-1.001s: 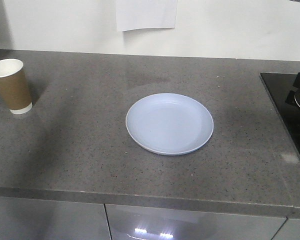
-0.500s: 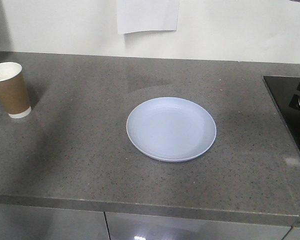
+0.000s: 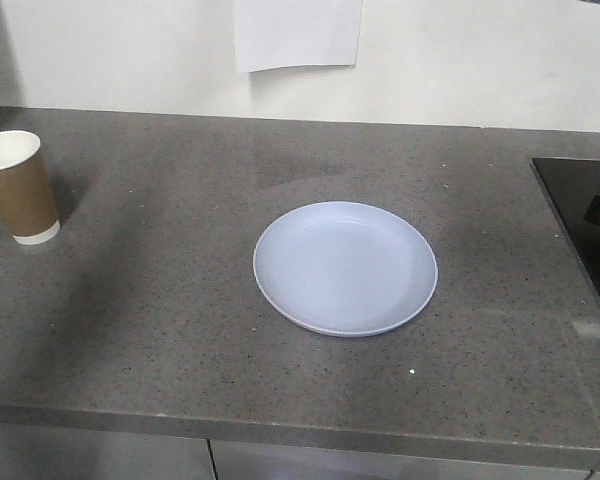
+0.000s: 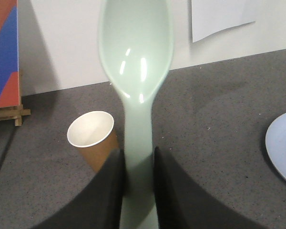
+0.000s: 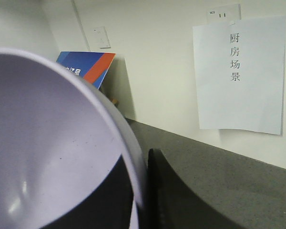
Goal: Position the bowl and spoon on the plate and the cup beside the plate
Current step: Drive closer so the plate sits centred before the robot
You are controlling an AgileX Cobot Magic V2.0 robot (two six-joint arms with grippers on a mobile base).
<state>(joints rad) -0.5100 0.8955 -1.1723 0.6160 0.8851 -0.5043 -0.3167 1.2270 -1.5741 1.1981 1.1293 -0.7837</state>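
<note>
In the front-facing view, the plate (image 3: 345,270) is seen lying flat near the middle of the desk (image 3: 150,310). The cup (image 3: 18,187) is stood upright at the far left, well apart from the plate. A sheet of paper (image 3: 298,35) is fixed to the wall behind, and a black hob (image 3: 580,220) is cut off by the right edge.

In the left wrist view, the left end effector (image 4: 138,167) is closed on the spoon (image 4: 136,57). The flat handle is clamped between the two dark fingers (image 4: 107,191), and the scoop is pointed away from the camera, raised above the desk. The cup is seen on the desk beyond, just left of the handle and upright, with its white inside showing. Part of the plate's rim is visible at the right edge. A red and blue board (image 4: 4,52) is leaned against the wall at the far left.

In the right wrist view, the right end effector (image 5: 142,191) is closed on the bowl (image 5: 52,157). The rim is pinched between one dark finger inside the bowl and one outside it. The near left of the picture is filled by the bowl. The desk, the board and the printed sheet of paper are seen beyond it.
</note>
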